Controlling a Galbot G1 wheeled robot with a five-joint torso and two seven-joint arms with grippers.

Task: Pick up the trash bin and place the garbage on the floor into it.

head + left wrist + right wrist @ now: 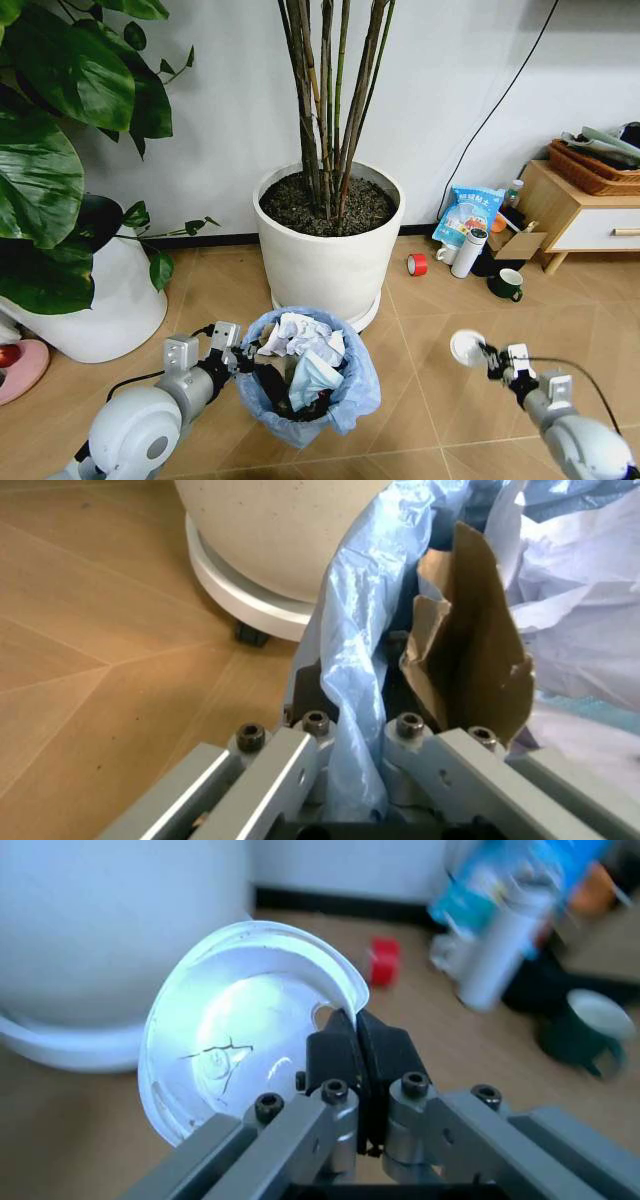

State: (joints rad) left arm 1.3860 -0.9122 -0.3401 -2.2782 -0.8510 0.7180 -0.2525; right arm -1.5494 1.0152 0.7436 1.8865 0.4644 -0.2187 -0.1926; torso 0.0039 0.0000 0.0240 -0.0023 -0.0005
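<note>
While left fingers (236,352) pinch the trash bin (345,395) rim, right fingers (487,355) clamp a white plastic lid (466,347).

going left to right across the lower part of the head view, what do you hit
left claw shut on the rim of the trash bin → garbage piled inside it → round white lid → right claw shut on that lid

Silver-grey arms with rounded white joints, black cables, and dark hex screws.
</note>
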